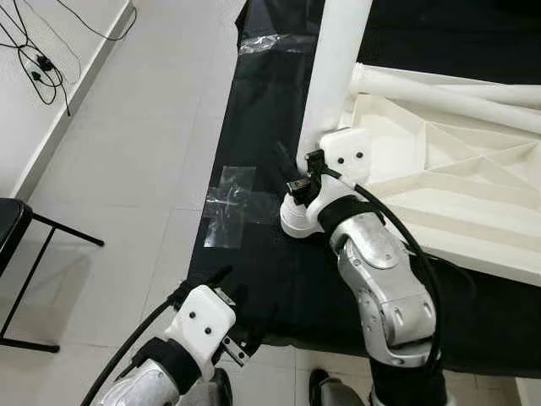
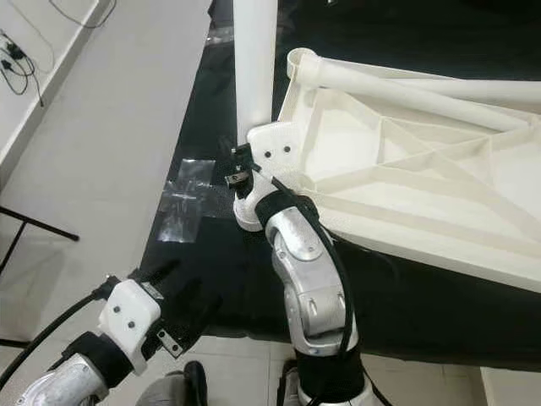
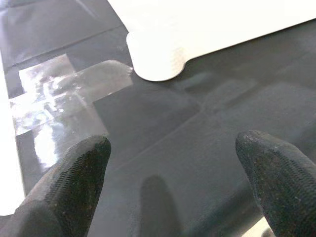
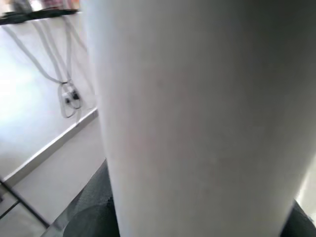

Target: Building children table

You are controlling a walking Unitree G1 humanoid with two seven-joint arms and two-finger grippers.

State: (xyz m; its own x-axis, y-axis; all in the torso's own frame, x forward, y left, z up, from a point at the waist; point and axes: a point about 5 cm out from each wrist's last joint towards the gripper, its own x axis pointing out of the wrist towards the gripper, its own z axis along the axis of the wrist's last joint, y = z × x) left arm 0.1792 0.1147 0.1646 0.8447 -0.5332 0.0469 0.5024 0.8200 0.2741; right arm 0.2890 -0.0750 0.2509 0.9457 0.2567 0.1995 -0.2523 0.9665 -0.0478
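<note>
A white children's table (image 1: 423,161) lies upside down on a black sheet (image 1: 262,110). One white table leg (image 1: 338,59) stands upright in the table's near-left corner socket (image 1: 296,222). My right gripper (image 1: 297,173) is at the base of this leg and shut around it; in the right wrist view the leg (image 4: 197,113) is very close. My left gripper (image 3: 173,163) hovers low over the sheet, nearer to me and left of that corner, open with nothing between its fingertips (image 3: 79,158). The round corner socket (image 3: 155,54) lies ahead of it.
Another white tube (image 1: 456,93) lies across the table's ribbed underside. Clear tape (image 1: 228,203) patches the sheet's left edge. A black chair (image 1: 17,228) stands on the tiled floor to the left. Cables (image 1: 38,63) hang by the wall at far left.
</note>
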